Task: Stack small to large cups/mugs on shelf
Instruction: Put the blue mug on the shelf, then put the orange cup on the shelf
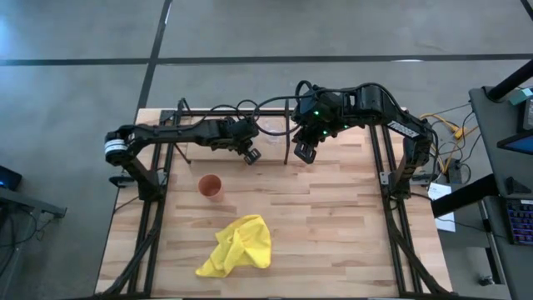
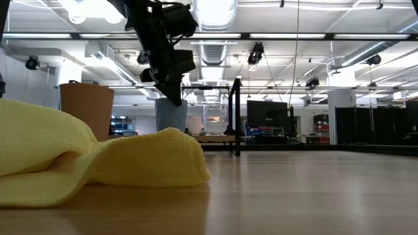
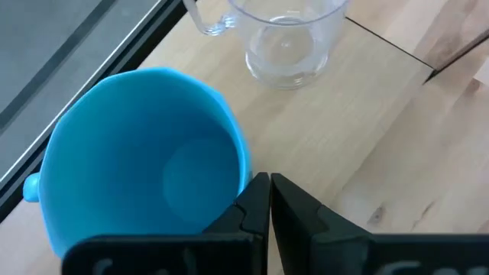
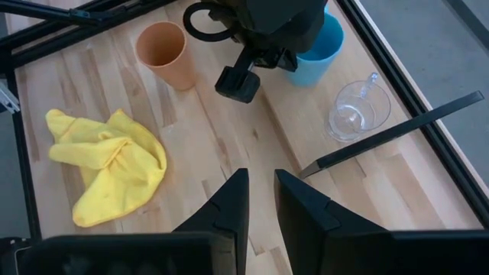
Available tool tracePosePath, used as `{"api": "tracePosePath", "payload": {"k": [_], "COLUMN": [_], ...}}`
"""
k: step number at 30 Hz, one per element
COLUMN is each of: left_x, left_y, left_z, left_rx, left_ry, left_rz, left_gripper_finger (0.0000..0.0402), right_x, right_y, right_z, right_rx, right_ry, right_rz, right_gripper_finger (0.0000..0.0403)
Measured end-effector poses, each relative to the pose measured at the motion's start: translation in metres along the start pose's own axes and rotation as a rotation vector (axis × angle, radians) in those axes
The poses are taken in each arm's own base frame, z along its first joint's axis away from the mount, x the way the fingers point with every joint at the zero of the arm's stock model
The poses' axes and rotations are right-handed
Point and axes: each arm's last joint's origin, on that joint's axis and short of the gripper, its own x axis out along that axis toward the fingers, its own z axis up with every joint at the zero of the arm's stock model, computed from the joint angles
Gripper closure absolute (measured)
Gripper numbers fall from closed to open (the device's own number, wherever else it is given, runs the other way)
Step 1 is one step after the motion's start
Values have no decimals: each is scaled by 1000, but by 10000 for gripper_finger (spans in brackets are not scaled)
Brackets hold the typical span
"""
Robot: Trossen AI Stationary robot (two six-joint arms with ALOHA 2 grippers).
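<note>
The blue mug stands upright on the pale shelf board, with the clear glass cup just beyond it on the same board. My left gripper is shut and comes down from above, right at the mug's rim. In the low view its tip is level with the mug's top. The orange tumbler stands on the tabletop, nearer than the shelf. My right gripper is open and hovers near the shelf's black divider, touching nothing. My left gripper's shut fingertips are against the outer side of the blue mug's rim, pointing down from above. Both fingers stand outside the wall. I cannot tell whether they touch the mug. The mug rests upright on the shelf board.
A crumpled yellow cloth lies on the tabletop toward the near edge and fills the left of the low view. Black frame rods run along the shelf's far side. Bare wood lies between the cloth and the shelf.
</note>
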Motion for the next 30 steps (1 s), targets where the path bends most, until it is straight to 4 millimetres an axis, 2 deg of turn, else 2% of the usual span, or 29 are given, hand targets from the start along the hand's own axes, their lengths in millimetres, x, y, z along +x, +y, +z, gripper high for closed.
{"api": "tracePosePath", "payload": {"k": [8, 11, 15, 21, 26, 30], "left_x": [-1, -12, -40, -101, -140, -160], "left_y": [2, -1, -9, -9, 5, 21], "left_z": [1, 5, 13, 18, -2, -22], "left_rx": [7, 12, 24, 60, 73, 15], "left_ry": [0, -16, -81, -213, -157, -55], "left_rz": [-12, -102, -217, -299, -326, -305], "left_gripper_finger": [402, 402, 402, 402, 402, 402], "right_x": [0, 0, 0, 0, 0, 0], "right_y": [0, 0, 0, 0, 0, 0], "right_z": [0, 0, 0, 0, 0, 0], "right_rx": [-1, 0, -2, -3, -3, -5], "right_ry": [0, 0, 0, 0, -1, -2], "right_rz": [0, 0, 0, 0, 0, 0], "right_gripper_finger": [344, 344, 344, 344, 344, 344]}}
